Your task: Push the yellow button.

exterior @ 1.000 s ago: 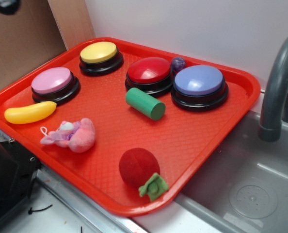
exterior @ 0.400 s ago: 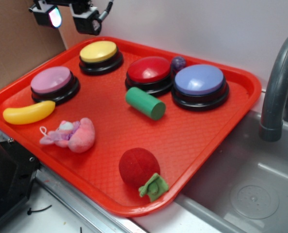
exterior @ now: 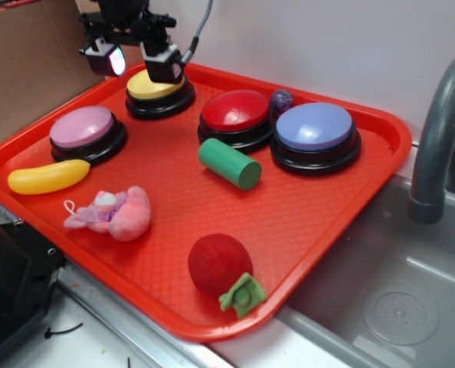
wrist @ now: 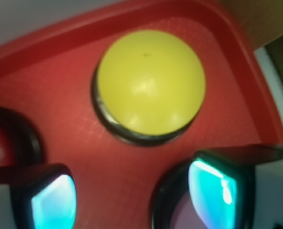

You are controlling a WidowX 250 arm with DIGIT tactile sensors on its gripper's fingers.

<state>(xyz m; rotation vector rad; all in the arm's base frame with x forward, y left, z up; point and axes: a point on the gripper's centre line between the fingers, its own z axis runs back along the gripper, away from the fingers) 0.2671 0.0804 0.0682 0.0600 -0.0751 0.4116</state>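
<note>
Exterior view: hand (exterior: 139,63) hangs just above the yellow button (exterior: 159,93), fingers spread wide and holding nothing. That button sits near the 11 o'clock corner of the red tray (exterior: 304,222), with the pink button (exterior: 86,133) toward 8 o'clock of it and the red button (exterior: 236,117) at 3 o'clock. Wrist view: yellow button (wrist: 150,82) fills the upper centre, and the two fingertips (wrist: 51,198) show at 7 and 5 o'clock below it, wide apart.
</note>
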